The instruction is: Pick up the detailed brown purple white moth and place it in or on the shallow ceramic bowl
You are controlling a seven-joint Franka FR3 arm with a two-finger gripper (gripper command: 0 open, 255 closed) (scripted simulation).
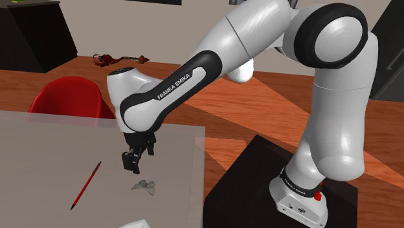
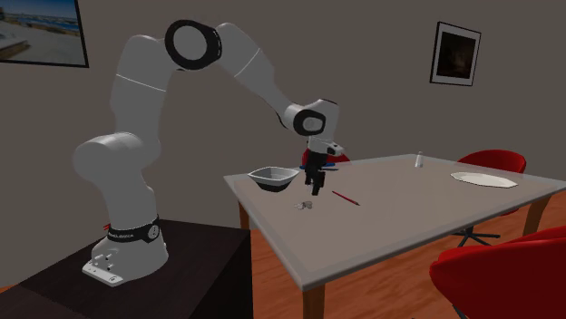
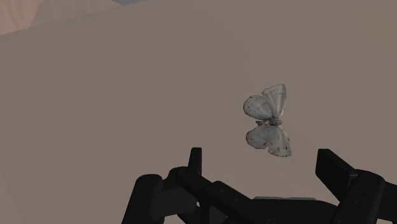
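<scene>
Four speckled wings detail the wrist view's moth (image 3: pixel 268 121).

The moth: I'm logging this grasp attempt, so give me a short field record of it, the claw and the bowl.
moth: pale grey-white, wings spread, flat on the table, not held
claw: open, hovers over the table close to the moth, not touching it
bowl: white, upright near the table corner, apart from the moth
nearby: red pen lying on the table
</scene>
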